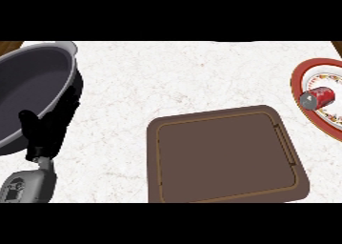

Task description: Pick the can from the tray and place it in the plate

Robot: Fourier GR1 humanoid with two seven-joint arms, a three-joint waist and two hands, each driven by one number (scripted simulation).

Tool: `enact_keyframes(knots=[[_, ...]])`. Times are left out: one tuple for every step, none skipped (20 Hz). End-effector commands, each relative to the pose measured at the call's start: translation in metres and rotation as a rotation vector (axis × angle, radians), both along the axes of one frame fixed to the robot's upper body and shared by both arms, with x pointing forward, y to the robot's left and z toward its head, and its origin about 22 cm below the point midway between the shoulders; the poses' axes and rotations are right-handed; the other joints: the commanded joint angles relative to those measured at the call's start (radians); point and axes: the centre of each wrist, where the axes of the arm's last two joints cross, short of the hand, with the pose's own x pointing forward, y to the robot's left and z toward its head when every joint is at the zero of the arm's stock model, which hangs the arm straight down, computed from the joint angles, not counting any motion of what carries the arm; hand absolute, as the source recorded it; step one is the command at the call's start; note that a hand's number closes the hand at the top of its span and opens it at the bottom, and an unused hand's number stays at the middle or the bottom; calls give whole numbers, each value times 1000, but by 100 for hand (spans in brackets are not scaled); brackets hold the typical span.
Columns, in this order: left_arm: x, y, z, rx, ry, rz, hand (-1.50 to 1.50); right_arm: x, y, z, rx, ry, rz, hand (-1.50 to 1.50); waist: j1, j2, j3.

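Can on the plate, tray bare

The red can (319, 98) lies on its side in the red-rimmed plate (300, 76) at the table's (166, 76) right edge; the brown tray (226, 155) holds nothing. The left robot hand (40, 136), fingers straight and holding nothing, rests beside the grey pot (33, 90).

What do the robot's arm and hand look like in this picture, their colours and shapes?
Only the left hand shows, at the view's left: it is black, with slim rounded fingers. Its forearm is a light grey, boxy shell with a darker grey panel and a narrow grey wrist link. No cables show. The right hand is out of view.
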Motion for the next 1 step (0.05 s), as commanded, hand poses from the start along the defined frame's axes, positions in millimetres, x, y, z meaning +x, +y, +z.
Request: enact_keyframes(knots=[[8,-9,23,4,-10,-3,0,-16,-11,-10,-8,33,-23,-150,10,3,2]])
